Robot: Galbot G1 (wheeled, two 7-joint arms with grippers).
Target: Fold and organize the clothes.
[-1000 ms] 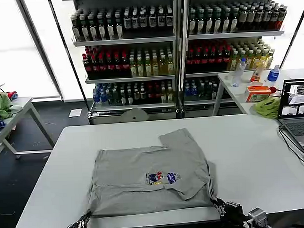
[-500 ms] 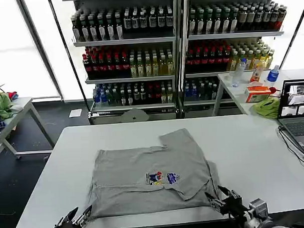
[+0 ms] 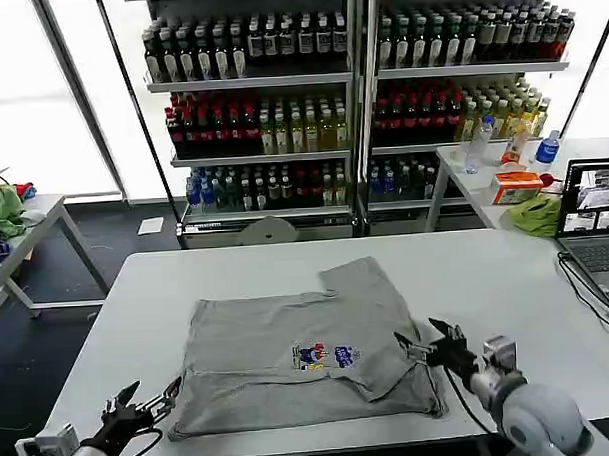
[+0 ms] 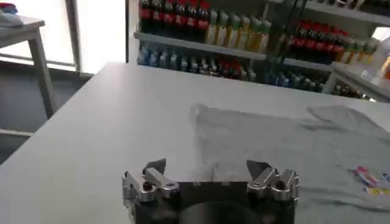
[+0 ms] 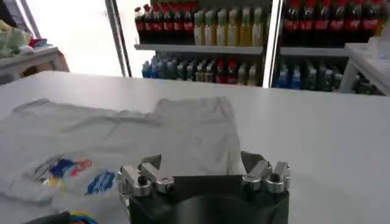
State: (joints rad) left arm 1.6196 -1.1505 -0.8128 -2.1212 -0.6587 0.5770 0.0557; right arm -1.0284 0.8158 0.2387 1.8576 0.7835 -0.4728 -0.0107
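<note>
We see the grey shirt (image 3: pixel 304 353) lying centre-low in the frame on the white surface (image 3: pixel 506 281), partly folded, one sleeve tucked over. Our left pincer (image 3: pixel 141 406) at lower left and right pincer (image 3: pixel 429 342) at the shirt's right edge both gape wide, holding nothing; further folds look left to do.

shirt (image 3: pixel 299 358) on table (image 3: pixel 506 281) — centre-front

Behind the white table (image 3: pixel 506 281) stand two shelf racks (image 3: pixel 360 106) packed with drink bottles (image 3: pixel 251 130), across the upper middle. At the right edge a laptop (image 3: pixel 595 228) sits open, a green cloth (image 3: pixel 534 215) just beyond it. Far left, a side table (image 3: pixel 29 223) holds more green cloth (image 3: pixel 2 207).
</note>
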